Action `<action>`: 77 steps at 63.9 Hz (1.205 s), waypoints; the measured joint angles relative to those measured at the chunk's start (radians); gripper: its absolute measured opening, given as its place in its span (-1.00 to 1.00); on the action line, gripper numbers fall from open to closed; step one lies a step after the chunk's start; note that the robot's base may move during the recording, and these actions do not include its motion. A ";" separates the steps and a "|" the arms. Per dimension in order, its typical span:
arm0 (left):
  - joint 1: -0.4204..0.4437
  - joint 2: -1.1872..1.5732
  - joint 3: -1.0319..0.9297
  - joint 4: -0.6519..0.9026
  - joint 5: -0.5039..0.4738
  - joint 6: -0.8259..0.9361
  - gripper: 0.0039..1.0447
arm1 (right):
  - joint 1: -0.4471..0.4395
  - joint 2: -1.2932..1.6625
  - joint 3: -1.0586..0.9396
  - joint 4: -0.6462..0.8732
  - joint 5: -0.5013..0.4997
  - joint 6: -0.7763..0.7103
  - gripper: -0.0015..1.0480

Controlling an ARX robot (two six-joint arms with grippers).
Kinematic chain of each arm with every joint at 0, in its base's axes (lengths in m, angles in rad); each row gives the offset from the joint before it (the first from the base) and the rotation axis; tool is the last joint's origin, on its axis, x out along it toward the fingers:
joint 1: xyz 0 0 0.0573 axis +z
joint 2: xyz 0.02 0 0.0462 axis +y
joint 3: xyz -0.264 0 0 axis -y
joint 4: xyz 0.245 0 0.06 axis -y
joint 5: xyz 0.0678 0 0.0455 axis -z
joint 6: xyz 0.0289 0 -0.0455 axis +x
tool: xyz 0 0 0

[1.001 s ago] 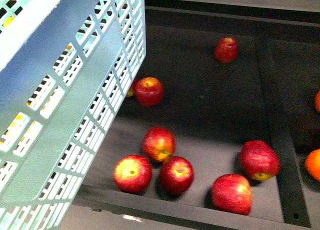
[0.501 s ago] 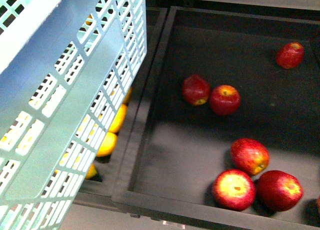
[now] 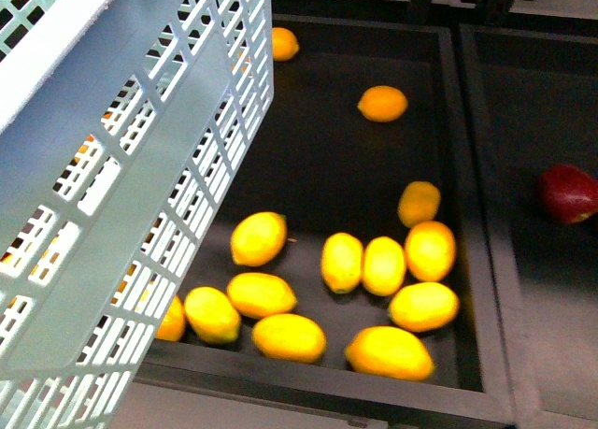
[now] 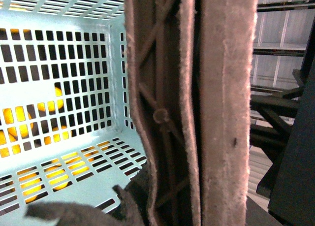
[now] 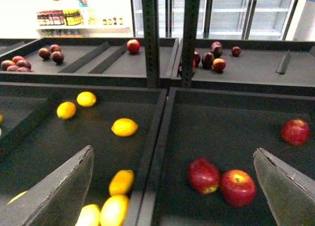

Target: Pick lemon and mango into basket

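The light teal basket (image 3: pixel 121 167) hangs tilted over the left of the front view. My left gripper (image 4: pixel 187 196) is shut on its brown handle (image 4: pixel 226 113), and the wrist view looks down into the basket (image 4: pixel 29 95), which has nothing inside. Several yellow lemons (image 3: pixel 342 261) lie in a black tray (image 3: pixel 327 139) beside and below the basket; some show through its slots. The mango is out of view. My right gripper (image 5: pixel 172 186) stands open above the tray divider, with lemons (image 5: pixel 121 181) on one side and nothing between its fingers (image 5: pixel 59 186).
A red apple (image 3: pixel 568 193) lies in the neighbouring tray past the raised divider (image 3: pixel 476 214). Two red apples (image 5: pixel 238 187) sit under the right gripper. A metal upright (image 5: pixel 150 34) and rear trays with dark fruit (image 5: pixel 211 53) stand behind.
The front view has swept sideways: the tray of red apples slid out to the right, and the lemon tray now fills the middle. The basket keeps its place in the view.
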 joint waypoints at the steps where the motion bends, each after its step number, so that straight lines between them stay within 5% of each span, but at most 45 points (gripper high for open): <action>1: 0.000 0.000 0.000 0.000 0.000 0.000 -0.72 | 0.000 0.000 0.000 0.000 0.001 0.000 0.83; 59: 0.010 -0.002 0.000 -0.001 -0.035 0.016 -0.72 | -0.001 0.000 0.000 0.000 -0.007 0.000 0.83; 68: -0.058 0.105 0.098 -0.133 0.097 0.351 -0.72 | -0.001 0.000 0.000 0.000 0.000 0.000 0.83; 77: -0.195 0.250 0.172 -0.058 0.034 0.607 -0.72 | -0.001 0.000 0.000 0.000 -0.002 0.000 0.83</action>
